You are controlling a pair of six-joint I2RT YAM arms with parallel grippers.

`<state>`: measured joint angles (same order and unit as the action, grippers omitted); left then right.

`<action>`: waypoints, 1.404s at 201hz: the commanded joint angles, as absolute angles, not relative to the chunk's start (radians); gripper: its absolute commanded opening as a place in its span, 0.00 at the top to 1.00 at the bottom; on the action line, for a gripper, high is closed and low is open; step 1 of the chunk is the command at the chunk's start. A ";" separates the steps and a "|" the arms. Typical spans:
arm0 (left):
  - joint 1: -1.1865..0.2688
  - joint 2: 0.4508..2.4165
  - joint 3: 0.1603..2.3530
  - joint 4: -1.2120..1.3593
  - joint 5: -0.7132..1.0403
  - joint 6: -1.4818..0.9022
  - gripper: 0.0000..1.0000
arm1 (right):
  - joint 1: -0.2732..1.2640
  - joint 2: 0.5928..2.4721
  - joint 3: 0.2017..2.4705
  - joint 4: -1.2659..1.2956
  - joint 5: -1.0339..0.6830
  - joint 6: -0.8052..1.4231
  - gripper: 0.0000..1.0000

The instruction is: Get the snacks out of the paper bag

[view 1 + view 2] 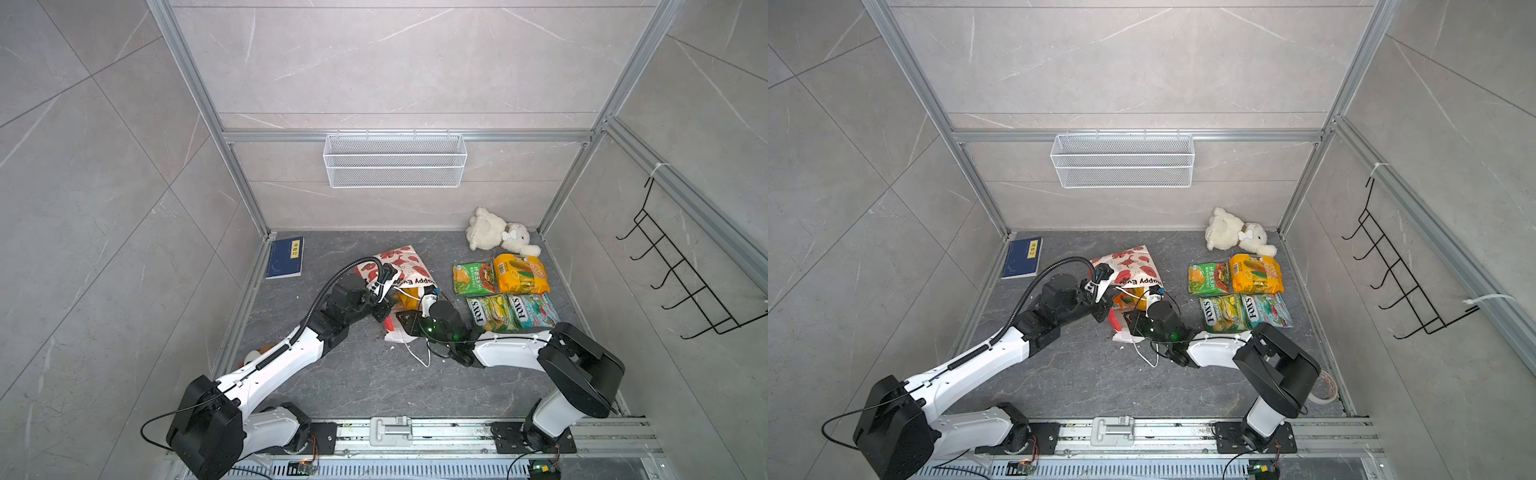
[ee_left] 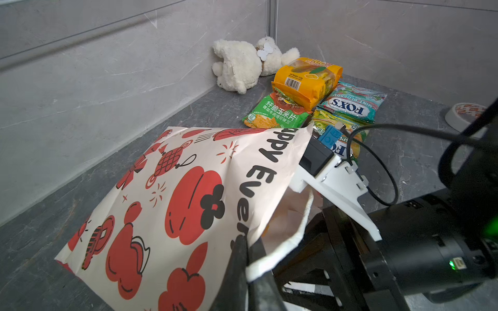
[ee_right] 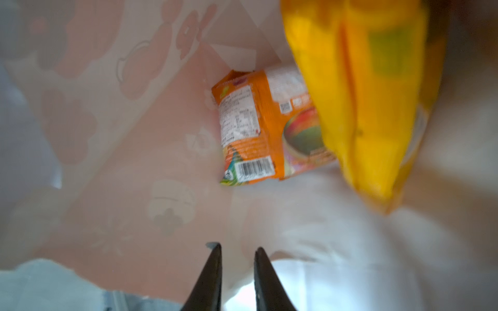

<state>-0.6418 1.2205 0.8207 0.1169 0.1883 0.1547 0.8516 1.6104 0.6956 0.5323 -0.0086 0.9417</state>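
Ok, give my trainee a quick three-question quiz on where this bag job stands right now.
1. How many snacks lie outside the paper bag?
2. True or false: the left gripper has its fingers shut on the bag's rim.
3. In the right wrist view, what lies inside the bag? A) nothing B) an orange packet and a yellow packet C) a drink can
Key: 1) four: green packet, corn packet, yellow-green FOX'S packet, mint FOX'S packet. 2) true. 3) B.
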 commanded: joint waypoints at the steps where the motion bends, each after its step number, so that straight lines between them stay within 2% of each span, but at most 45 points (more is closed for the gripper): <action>1: -0.642 1.221 0.874 0.136 0.229 0.111 1.00 | 0.875 1.594 0.712 0.347 0.118 1.200 0.72; 23: -0.642 1.227 0.877 0.141 0.238 0.095 1.00 | 0.874 1.626 0.683 0.449 0.121 1.304 0.71; 40: -0.643 1.225 0.874 0.140 0.239 0.083 1.00 | 0.876 1.632 0.717 0.359 0.137 1.336 0.70; 54: -0.643 1.226 0.871 0.141 0.256 0.076 1.00 | 0.873 1.652 0.689 0.437 0.162 1.387 0.68; 169: -0.659 1.225 0.839 0.134 0.294 0.059 1.00 | 0.860 1.830 0.692 0.578 0.269 1.565 0.62; 240: -0.658 1.259 0.914 0.104 0.081 0.005 1.00 | 0.878 1.700 0.477 0.691 0.324 1.479 0.60; 282: -0.658 1.294 0.970 0.092 0.032 -0.033 1.00 | 0.905 1.670 0.443 0.709 0.310 1.460 0.60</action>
